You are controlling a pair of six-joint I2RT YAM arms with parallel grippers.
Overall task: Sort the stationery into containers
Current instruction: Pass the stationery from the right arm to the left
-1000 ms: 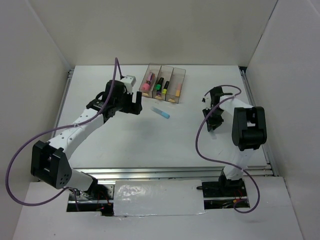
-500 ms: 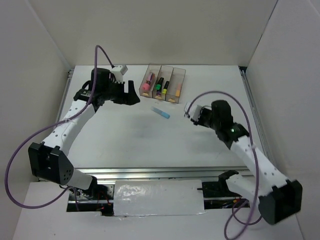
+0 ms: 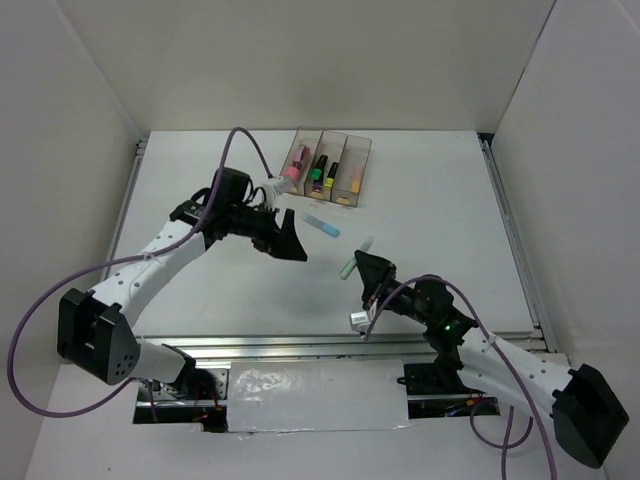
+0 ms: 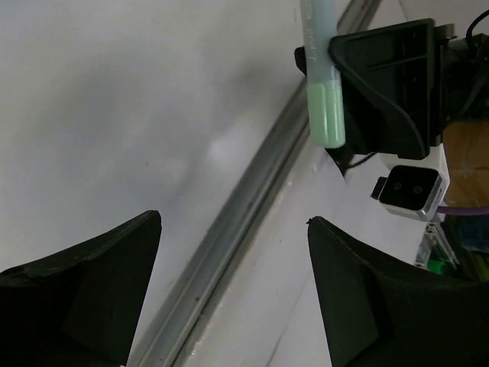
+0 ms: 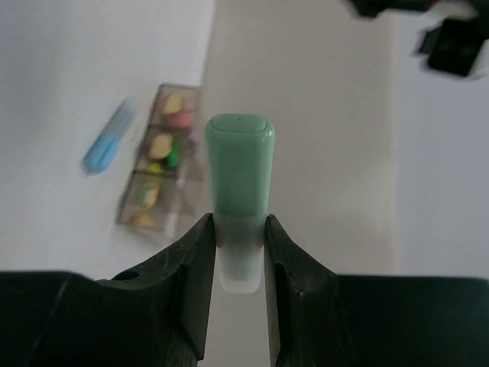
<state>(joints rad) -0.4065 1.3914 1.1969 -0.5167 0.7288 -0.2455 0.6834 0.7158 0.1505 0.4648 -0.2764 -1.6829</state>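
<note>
My right gripper (image 3: 360,263) is shut on a mint highlighter (image 3: 357,257), raised near the table's front middle; in the right wrist view the mint highlighter (image 5: 239,180) stands up between the fingers (image 5: 191,267) of the right gripper (image 5: 240,233). My left gripper (image 3: 290,238) is open and holds nothing, just left of a light blue highlighter (image 3: 323,226) lying on the table. In the left wrist view the left gripper (image 4: 233,220) faces the mint highlighter (image 4: 322,92). The containers (image 3: 357,150), three joined smoky bins at the back, hold pink, green-yellow and peach pens.
White walls enclose the table on three sides. A metal rail (image 3: 300,345) runs along the near edge, with a foil-covered strip (image 3: 318,395) in front of it. Purple cables loop off both arms. The containers (image 5: 128,206) and the light blue highlighter (image 5: 107,145) show blurred in the right wrist view.
The right arm has swung from the right side to the front middle, now holding the mint highlighter. The left gripper has moved from the back left toward the centre, jaws slightly narrower.
</note>
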